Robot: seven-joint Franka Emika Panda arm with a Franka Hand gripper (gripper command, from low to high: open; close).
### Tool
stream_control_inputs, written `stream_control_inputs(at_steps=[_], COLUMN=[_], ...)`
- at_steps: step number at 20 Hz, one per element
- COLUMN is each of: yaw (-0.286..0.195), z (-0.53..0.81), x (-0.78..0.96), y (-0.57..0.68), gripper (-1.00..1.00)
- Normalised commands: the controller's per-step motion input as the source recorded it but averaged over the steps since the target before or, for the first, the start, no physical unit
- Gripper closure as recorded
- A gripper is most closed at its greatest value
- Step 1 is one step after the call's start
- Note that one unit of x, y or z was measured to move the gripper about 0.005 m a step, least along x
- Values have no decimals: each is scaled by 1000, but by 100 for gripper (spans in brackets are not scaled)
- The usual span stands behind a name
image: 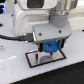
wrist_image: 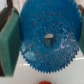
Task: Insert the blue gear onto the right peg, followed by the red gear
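**Blue gear held over the plate**

Filling the wrist view, the blue gear (wrist_image: 47, 40) sits clamped between my fingers (wrist_image: 9, 42), its hub hole showing at the centre. My gripper (image: 48, 46) holds it just above the grey black-framed plate (image: 34, 59) on the white table (image: 70, 67). Red gear (wrist_image: 44, 81): only a sliver shows at the frame edge. Right peg partly visible just below the blue gear.

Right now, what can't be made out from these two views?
- Right peg: only its lower part visible, under the gear in the exterior view; the blue gear fills the wrist view, and the arm and gear cover the back of the plate in the exterior view.
- Red gear: cut off by the wrist view's edge.
- Fingers: contact with the gear is blurred.
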Motion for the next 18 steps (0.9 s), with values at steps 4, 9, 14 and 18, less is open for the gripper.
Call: stream_control_inputs(at_steps=[4,9,14,18], yaw=[0,0,0,0], z=[-14,222,335,-11], x=[224,178,257,134], y=[60,75,34,17], gripper=[100,100,100,100])
